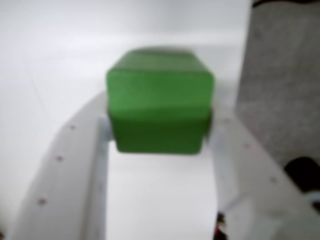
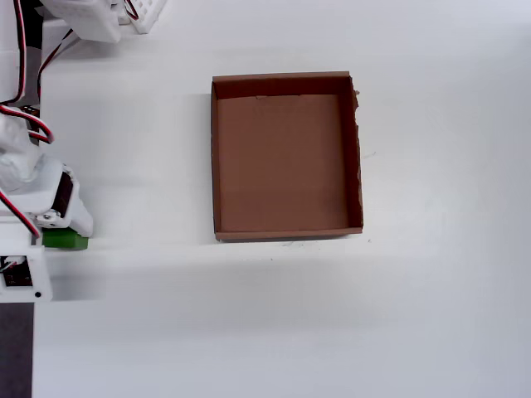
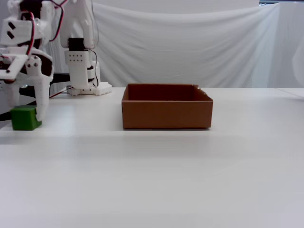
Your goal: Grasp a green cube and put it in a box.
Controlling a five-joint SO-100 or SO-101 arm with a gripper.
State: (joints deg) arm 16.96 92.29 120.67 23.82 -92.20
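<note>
Gripper (image 1: pixel 159 131) clamps green cube (image 1: pixel 160 102) near table edge (image 2: pixel 25 348)

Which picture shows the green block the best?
The wrist view: the green cube fills the middle between the jaws, though blurry. In the overhead view only a green sliver peeks from under the arm. The fixed view shows it small, on the table at the left edge.

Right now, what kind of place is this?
Probably a small robot test bench: a bare white table, a white sheet backdrop, and just a green cube and cardboard box laid out.
</note>
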